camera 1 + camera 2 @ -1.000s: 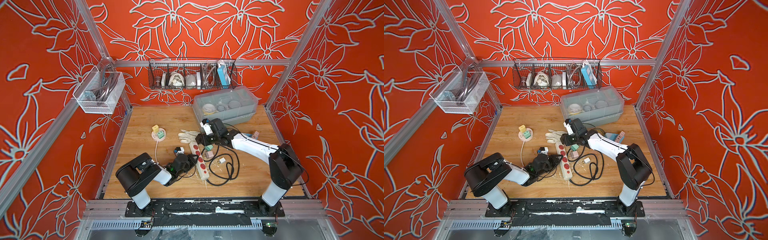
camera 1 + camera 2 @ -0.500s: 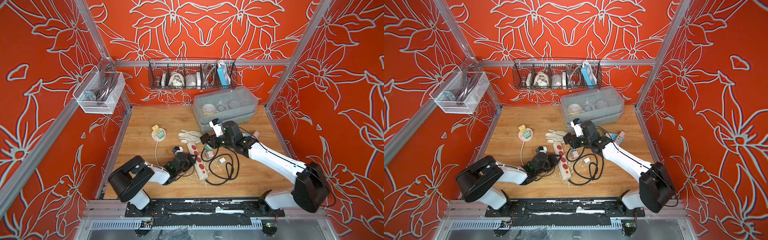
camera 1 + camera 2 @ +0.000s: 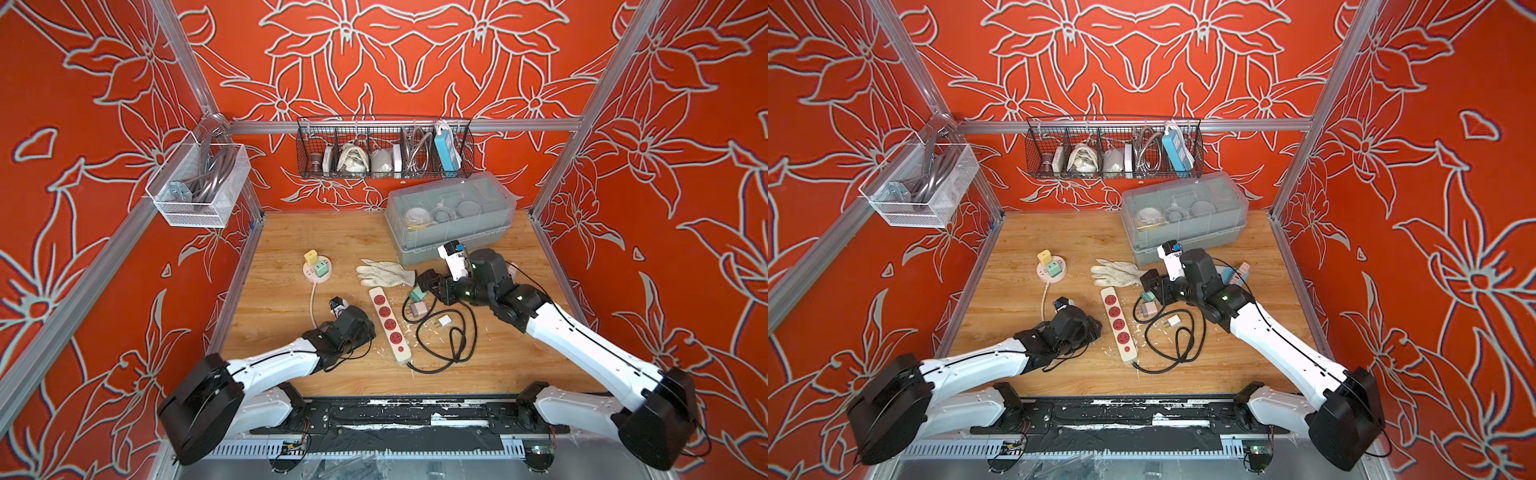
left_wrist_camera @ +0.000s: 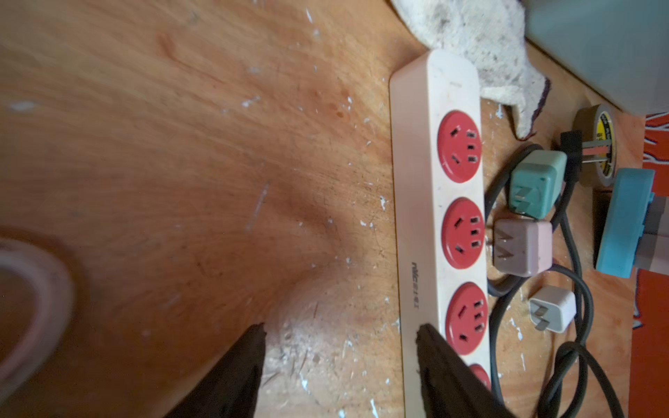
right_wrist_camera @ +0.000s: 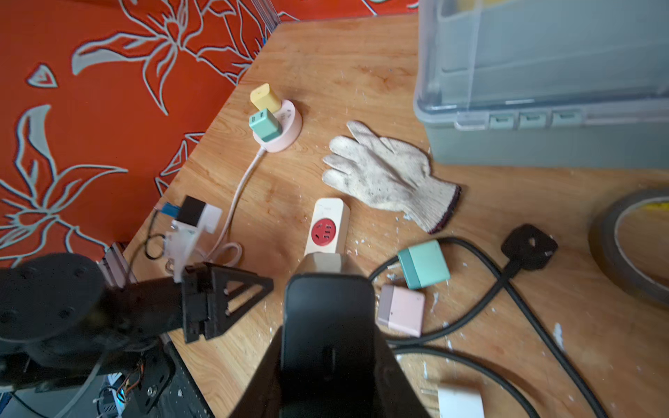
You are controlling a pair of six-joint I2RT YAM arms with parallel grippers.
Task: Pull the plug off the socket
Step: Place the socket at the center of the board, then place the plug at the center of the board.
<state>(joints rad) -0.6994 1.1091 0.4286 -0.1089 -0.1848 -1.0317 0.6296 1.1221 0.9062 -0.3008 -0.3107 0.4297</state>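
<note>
DESK: What's the setting?

PHOTOGRAPHER: A scuffed, white-flecked wooden tabletop point(image 3: 291, 232), boxed in by orange floral walls point(image 3: 415, 62), with a wire basket point(image 3: 303, 149) hung on the back one.

DESK: And the arms?

PHOTOGRAPHER: The right gripper point(image 3: 432, 284) pinches the black plug point(image 5: 327, 325), held clear of the red-socketed power strip point(image 3: 390, 324), near its far end and a glove point(image 3: 384, 274). The left gripper point(image 4: 340, 331) is spread over bare wood beside the strip.

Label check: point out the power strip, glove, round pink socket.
power strip point(image 3: 389, 325), in a top view, body at mid-length.
glove point(image 3: 388, 275), in a top view, palm.
round pink socket point(image 5: 279, 145), right wrist view, side wall.
</note>
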